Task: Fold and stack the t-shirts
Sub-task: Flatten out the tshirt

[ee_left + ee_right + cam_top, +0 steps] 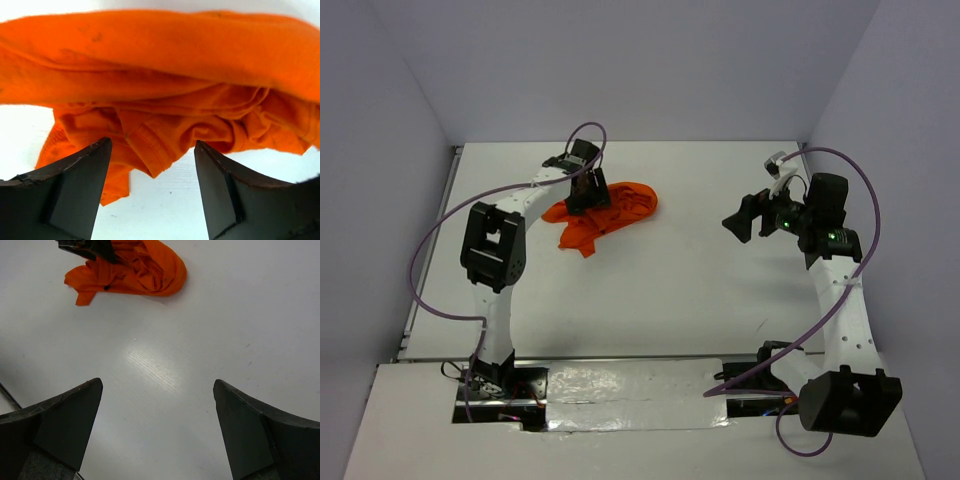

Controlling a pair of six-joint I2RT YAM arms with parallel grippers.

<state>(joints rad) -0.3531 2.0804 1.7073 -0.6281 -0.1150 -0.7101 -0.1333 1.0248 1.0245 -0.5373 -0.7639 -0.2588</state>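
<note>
The orange t-shirt (610, 212) lies crumpled in a heap on the white table, left of centre toward the back. My left gripper (588, 195) hangs right over its left part, open. In the left wrist view the t-shirt (160, 80) fills the upper frame and a hemmed fold hangs between the open fingers (80, 185), not pinched. My right gripper (748, 218) is open and empty, raised over the table's right side, well apart from the shirt. In the right wrist view the t-shirt (135, 270) shows far off at the top.
The white table (660, 300) ends at a left edge with a gap to the wall. Grey walls close the back and both sides. Purple cables loop from both arms. A foil-covered strip (630, 390) runs along the near edge between the arm bases.
</note>
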